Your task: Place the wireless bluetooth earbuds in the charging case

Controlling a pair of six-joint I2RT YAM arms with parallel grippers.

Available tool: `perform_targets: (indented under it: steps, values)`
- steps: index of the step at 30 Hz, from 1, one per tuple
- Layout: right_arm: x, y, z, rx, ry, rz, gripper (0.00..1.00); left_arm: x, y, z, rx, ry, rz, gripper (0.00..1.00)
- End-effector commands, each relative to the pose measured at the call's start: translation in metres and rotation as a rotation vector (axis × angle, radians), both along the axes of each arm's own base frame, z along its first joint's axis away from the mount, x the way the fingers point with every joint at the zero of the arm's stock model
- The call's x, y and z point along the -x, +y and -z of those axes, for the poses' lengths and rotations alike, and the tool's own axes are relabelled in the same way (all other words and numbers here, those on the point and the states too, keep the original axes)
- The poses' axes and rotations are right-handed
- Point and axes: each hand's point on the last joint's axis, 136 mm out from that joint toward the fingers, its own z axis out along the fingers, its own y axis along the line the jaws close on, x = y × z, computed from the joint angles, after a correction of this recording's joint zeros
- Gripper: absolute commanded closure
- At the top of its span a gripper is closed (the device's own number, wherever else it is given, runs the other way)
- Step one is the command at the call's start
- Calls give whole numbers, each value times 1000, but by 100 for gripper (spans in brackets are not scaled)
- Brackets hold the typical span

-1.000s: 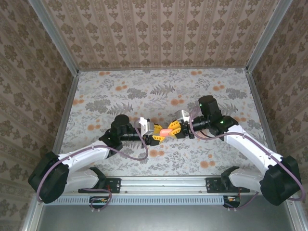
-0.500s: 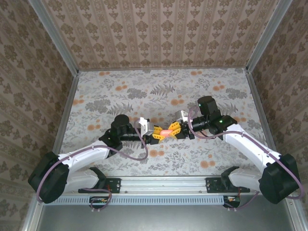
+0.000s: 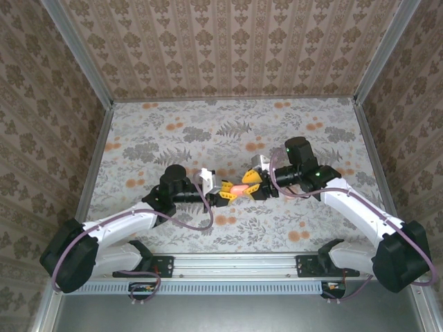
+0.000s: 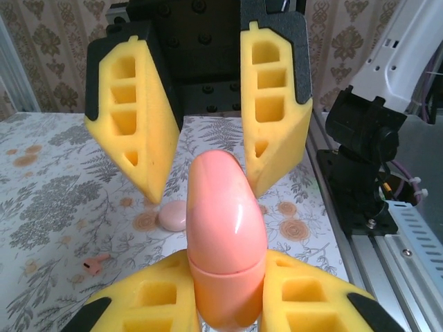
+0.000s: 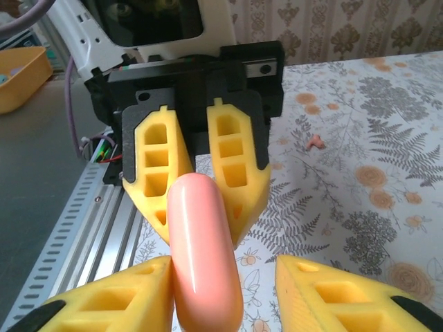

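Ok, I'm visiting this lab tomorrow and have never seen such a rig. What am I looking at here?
Two robot arms are bolted at the near edge of a flower-patterned table. One picture looks down from above; the other two come from a camera on each wrist, with that arm's own yellow fingers at the bottom. The left gripper is shut on the charging case, a coral-pink capsule between the arms. The right gripper faces it, fingers apart around the case's free end. On the table lie a small pink earbud and a pale pink disc.
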Motion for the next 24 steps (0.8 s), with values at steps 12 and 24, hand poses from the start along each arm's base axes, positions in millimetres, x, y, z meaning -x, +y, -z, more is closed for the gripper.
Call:
perform_targets:
  steps: [12, 24]
  values:
    - [-38, -12, -28, -28, -31, 163, 53, 0, 4, -10, 24, -39, -20, 88]
    - [-75, -61, 19, 283, 277, 613, 52, -36, 24, 25, -20, -3, -288, 88]
